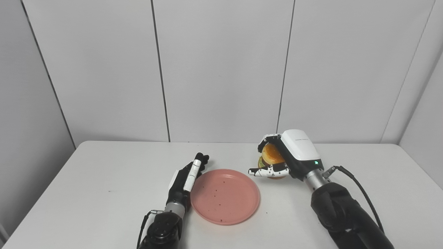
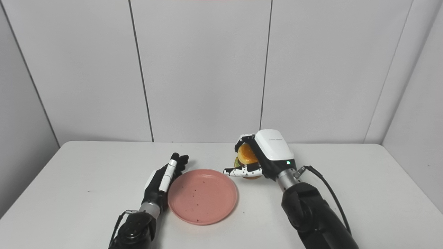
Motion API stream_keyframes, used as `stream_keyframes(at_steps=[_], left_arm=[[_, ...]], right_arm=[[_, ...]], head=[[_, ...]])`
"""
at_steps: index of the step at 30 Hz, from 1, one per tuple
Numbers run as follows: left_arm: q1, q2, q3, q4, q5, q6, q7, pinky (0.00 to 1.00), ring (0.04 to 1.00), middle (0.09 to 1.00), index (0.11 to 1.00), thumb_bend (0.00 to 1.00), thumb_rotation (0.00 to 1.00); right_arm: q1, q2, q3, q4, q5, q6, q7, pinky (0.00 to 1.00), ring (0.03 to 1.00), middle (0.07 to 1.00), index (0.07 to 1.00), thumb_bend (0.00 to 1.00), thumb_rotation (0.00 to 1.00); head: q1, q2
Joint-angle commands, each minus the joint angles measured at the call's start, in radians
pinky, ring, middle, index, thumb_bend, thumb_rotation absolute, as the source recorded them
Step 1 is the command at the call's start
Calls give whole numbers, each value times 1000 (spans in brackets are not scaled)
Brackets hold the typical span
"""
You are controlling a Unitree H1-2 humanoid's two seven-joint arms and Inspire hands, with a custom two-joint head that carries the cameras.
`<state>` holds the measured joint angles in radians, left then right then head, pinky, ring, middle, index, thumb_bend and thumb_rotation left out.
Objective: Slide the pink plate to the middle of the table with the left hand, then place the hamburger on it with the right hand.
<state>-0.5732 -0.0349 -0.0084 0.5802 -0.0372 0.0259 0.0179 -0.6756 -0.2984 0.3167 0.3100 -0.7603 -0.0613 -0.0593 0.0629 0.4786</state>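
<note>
Robot hand on my right [image 1: 280, 157] is curled around the hamburger [image 1: 271, 155], fingers wrapped over the far side of the bun and the thumb tucked under its near side. I see the orange bun clearly between them, with a darker, greenish layer showing below it. The burger sits just to the right of the plate [image 1: 225, 196], past its far right rim and apart from it. I cannot tell whether the burger is resting on the worktop [image 1: 104, 180] or lifted just off it, since the thumb and palm hide its base. A green light shows on the white back shell of that hand, and a black cable loops from the wrist.

My left robot hand [image 1: 187, 178] lies along the left rim of the plate, palm side toward it, fingers stretched out straight and close together, holding nothing. Its fingertips reach beyond the plate's far left edge. From here the side of the hand looks to be touching the rim, though I cannot be sure of contact.

The plate is pink, flat on the worktop, carrying only a few dark specks. It lies roughly midway across the worktop, toward the near edge.
</note>
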Motion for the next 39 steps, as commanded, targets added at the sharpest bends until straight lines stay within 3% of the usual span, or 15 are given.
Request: stream_keyframes(at_steps=[1,7,20,28,37,39], left_arm=[[-15,-25,-10,-14,6,19,-2,964,925,872,754,863,933],[-13,-32,-14,-14,15,21,8,925,919,874,751,859,933],[-16,-44,-12,8,25,10,23,896,919,878,737,866,930],[-12,-35,-13,1,26,14,22,898,914,865,743,863,945],[-2,-26,-9,-11,15,10,5,884,915,894,845,852,935],[-2,-29,-4,-7,10,0,8,855,914,883,869,833,981]], right_arm=[[-74,7,-5,-3,10,-52,-37,352,409,462,483,650,528],[-94,32,11,30,5,-62,-38,412,459,500,491,665,567],[-137,98,50,77,4,-68,-26,339,392,449,465,662,514],[-147,131,83,118,-12,-63,-35,408,444,479,477,653,498],[-151,159,125,187,-30,-52,-18,387,431,473,475,663,501],[-153,163,134,206,-33,-51,-15,384,431,475,479,666,524]], head=[[10,2],[37,2],[61,5],[58,8],[36,13],[32,13]])
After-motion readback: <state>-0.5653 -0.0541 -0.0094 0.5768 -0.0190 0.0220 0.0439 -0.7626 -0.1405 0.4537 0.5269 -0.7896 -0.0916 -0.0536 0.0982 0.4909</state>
